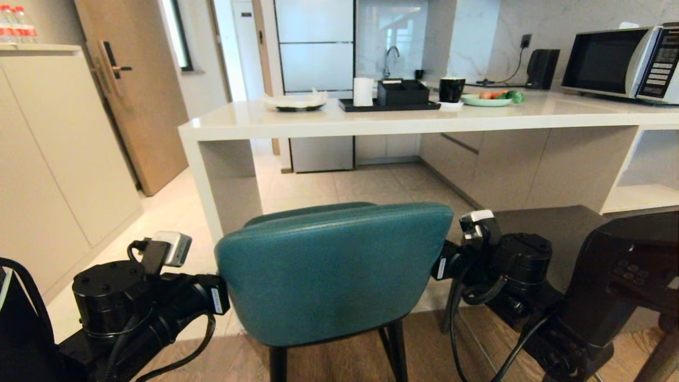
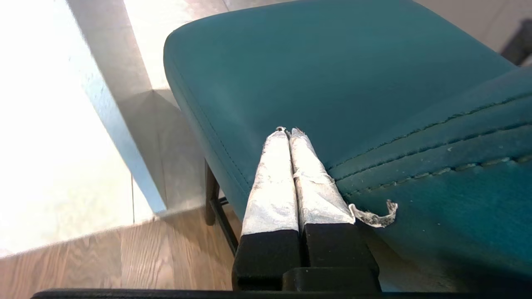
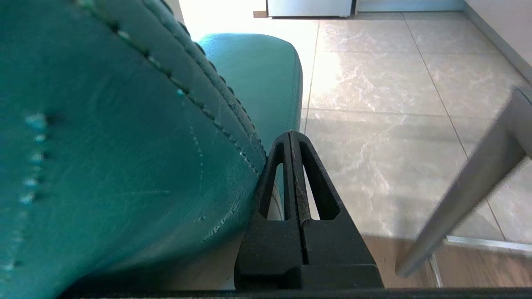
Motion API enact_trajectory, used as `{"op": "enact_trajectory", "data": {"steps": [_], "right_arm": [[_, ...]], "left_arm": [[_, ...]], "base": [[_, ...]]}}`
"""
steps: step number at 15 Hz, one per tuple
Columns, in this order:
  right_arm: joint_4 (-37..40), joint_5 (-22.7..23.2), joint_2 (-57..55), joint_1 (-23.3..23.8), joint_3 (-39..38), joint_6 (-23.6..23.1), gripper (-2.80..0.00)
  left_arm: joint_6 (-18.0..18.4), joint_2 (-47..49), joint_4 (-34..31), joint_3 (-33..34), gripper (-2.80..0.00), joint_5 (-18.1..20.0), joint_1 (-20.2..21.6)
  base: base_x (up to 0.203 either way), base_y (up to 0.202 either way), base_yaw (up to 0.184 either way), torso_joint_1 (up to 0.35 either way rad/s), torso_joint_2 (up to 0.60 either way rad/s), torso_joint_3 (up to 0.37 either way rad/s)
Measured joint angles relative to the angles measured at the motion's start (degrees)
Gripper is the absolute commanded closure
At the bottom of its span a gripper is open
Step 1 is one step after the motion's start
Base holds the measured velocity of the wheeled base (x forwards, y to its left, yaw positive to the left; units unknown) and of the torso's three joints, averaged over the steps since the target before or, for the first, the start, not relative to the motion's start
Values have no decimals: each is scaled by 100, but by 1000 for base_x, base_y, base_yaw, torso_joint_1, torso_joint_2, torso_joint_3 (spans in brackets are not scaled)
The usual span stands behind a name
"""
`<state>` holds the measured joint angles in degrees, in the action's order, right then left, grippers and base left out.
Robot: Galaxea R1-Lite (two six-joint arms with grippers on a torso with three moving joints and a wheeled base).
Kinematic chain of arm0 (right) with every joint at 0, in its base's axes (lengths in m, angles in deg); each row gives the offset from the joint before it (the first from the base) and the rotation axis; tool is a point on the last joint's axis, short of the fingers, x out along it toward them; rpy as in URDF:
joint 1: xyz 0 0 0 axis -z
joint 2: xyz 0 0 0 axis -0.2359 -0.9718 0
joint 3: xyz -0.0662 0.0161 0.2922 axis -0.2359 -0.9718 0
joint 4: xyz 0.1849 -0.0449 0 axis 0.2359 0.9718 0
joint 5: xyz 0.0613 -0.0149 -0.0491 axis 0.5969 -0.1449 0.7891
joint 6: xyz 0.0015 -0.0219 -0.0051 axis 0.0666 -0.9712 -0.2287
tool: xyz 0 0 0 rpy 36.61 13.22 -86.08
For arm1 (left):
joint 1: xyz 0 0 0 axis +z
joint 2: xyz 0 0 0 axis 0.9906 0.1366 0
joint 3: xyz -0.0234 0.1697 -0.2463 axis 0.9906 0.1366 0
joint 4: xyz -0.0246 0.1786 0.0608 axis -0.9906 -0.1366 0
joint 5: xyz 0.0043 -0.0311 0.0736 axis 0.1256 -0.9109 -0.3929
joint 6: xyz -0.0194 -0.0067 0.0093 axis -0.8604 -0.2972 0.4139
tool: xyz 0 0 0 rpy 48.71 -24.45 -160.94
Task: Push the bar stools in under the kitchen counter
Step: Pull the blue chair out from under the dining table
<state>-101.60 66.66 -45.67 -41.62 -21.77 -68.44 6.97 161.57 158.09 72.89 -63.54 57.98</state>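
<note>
Kitchen counter (image 1: pixel 371 124); teal stool's (image 1: pixel 334 270) legs cropped.

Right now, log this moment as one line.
teal stool outside kitchen counter | left gripper shut, beside backrest | right gripper shut, opposite side

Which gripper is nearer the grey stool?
Right. The right gripper, shut, sits at the teal stool's right edge, beside the grey stool; the left gripper, shut, is at the teal back's far left side.

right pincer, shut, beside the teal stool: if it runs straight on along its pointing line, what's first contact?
Probably nothing close. The right pincer points past the teal stool's side, over floor tile toward the kitchen counter. It may graze the seat edge; depth is unclear.
</note>
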Motion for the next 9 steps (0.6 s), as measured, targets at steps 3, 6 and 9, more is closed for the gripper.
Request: {"op": "enact_trajectory", "data": {"steps": [3,6,9], "right_arm": [[8,-4,24,0,0,-1,0],[31,-1,40,0,-5,-1,0],[-8,-20,63,0,-40,24,0]], "left_arm": [[8,-30,-9,2,0,-4,-28],[12,-46,-15,18,0,-4,-30],[12,-52,16,10,0,-4,-39]], "base": [[-196,0,-2,3,1,3],[-150,0,-2,-4,5,1],[0,0,0,0,0,0]]}}
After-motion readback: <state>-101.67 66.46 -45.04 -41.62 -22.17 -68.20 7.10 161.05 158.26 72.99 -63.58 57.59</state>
